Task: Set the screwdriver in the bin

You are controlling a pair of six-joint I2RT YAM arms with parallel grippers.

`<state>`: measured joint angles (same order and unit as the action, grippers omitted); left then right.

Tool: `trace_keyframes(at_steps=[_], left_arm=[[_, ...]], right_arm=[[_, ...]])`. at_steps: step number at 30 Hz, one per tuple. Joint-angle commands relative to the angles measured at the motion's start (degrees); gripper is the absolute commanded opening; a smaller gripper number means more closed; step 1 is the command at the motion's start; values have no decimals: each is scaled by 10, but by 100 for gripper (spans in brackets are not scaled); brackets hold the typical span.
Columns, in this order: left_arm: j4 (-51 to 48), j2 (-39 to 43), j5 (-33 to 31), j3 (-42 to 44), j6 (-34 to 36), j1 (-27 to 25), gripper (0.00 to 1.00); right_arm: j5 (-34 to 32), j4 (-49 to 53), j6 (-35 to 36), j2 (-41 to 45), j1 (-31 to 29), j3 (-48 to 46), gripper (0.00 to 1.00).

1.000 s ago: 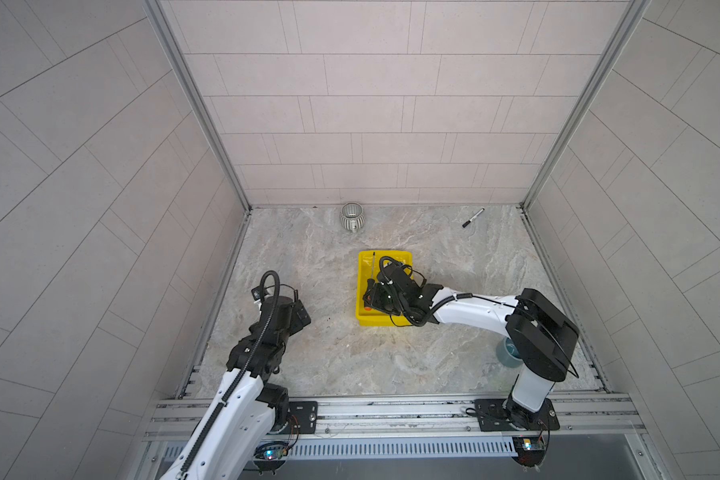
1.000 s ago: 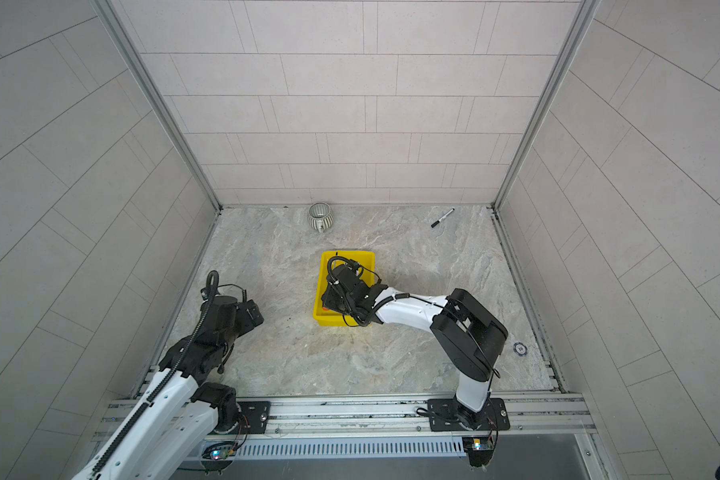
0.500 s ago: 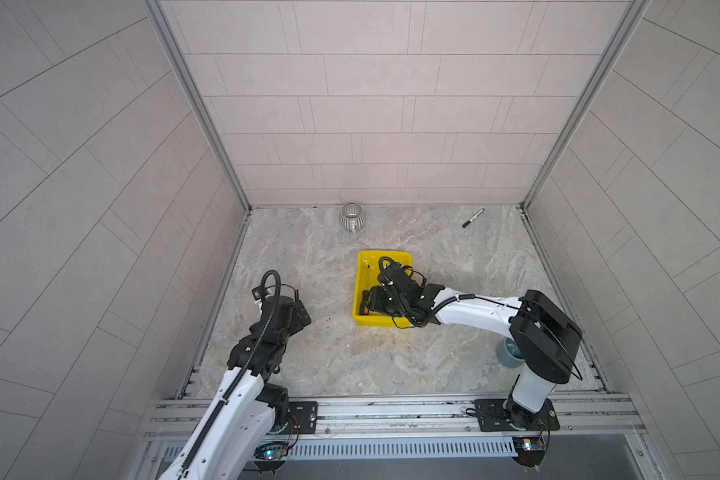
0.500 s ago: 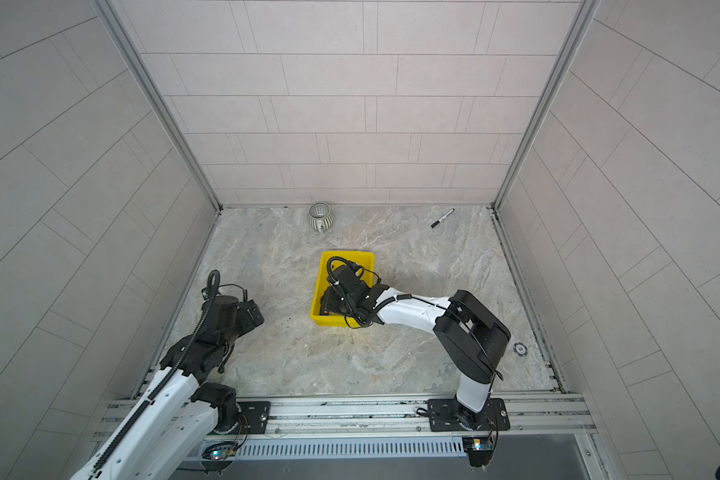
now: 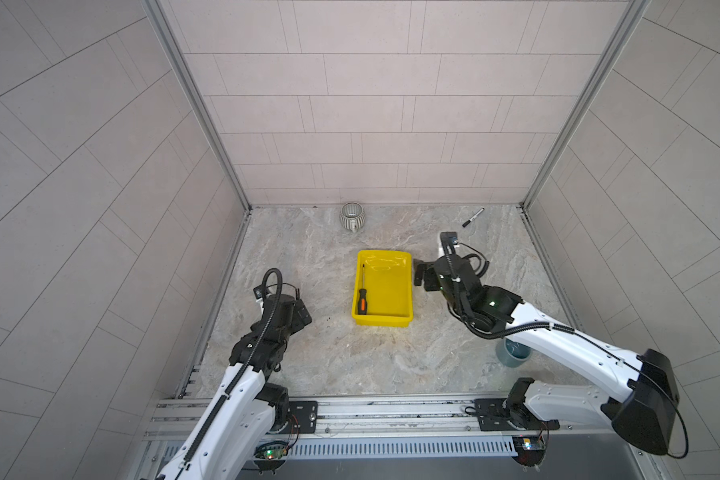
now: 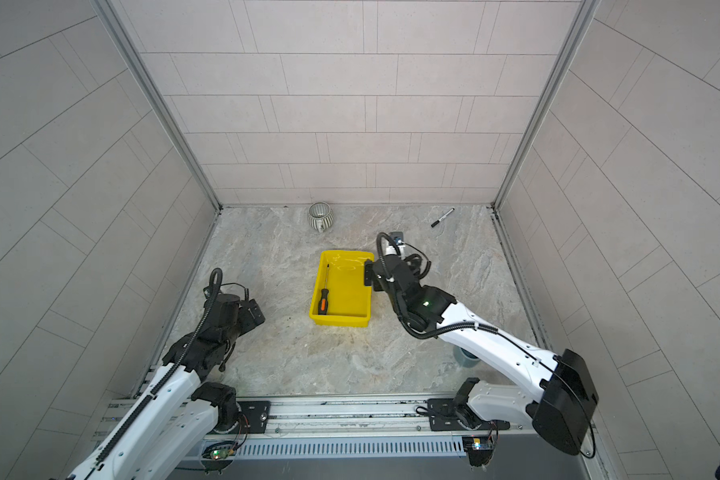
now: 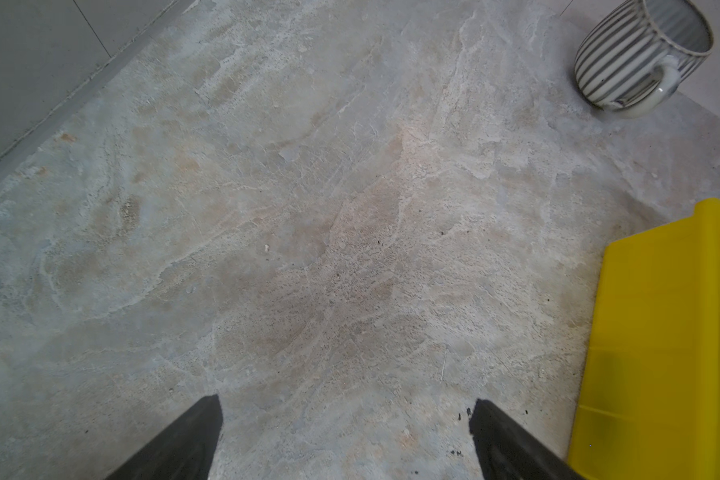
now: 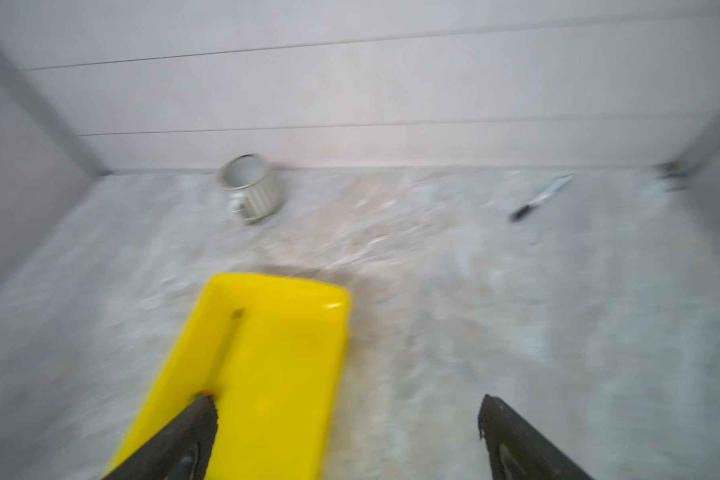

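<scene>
Screwdriver lengthwise in bin, tip rearward

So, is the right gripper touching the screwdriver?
Apart. In a top view the screwdriver lies along the bin's left wall, while the right gripper, jaws open, sits at the bin's right edge, bare yellow floor between them.

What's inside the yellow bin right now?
Only the screwdriver, lying flat along the bin's left wall, handle at the near end. The rest of its floor is bare; nothing covers it in a top view.
</scene>
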<state>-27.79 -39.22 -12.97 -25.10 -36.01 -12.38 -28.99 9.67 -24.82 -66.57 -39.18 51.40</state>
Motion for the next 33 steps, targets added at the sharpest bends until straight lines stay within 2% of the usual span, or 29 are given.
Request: trace_keyframes(at_steps=[1,3,6,13,15,19,20,22,24,28,33], left_arm=[[7,-5,2,3,4,2,100],[7,-9,4,1,4,2,100],[4,-12,2,0,4,2,100],[5,-5,1,3,3,1,100],[5,-8,-1,3,3,2,100],[12,-12,1,11,-9,2,100],[18,-13,4,14,-10,2,100],[19,-16,7,12,-9,2,100],[19,-14,6,11,-9,2,100],[19,-11,2,15,-9,2,100],[36,-18,-1,19,-10,1,100]], right_arm=[[-92,-92,190,4,138,-99,99],[-50,-147,160,0,229,-136,100],[-31,-174,131,-16,285,-152,100],[-22,-316,177,-105,287,-207,100],[-20,-379,187,-119,287,-234,100],[-26,-591,266,-168,287,-299,99],[-35,-639,263,-190,289,-309,98],[-39,-672,263,-223,290,-306,100],[-33,-602,244,-203,296,-290,100],[-5,-564,230,-212,312,-267,100],[47,-592,225,-215,329,-283,100]])
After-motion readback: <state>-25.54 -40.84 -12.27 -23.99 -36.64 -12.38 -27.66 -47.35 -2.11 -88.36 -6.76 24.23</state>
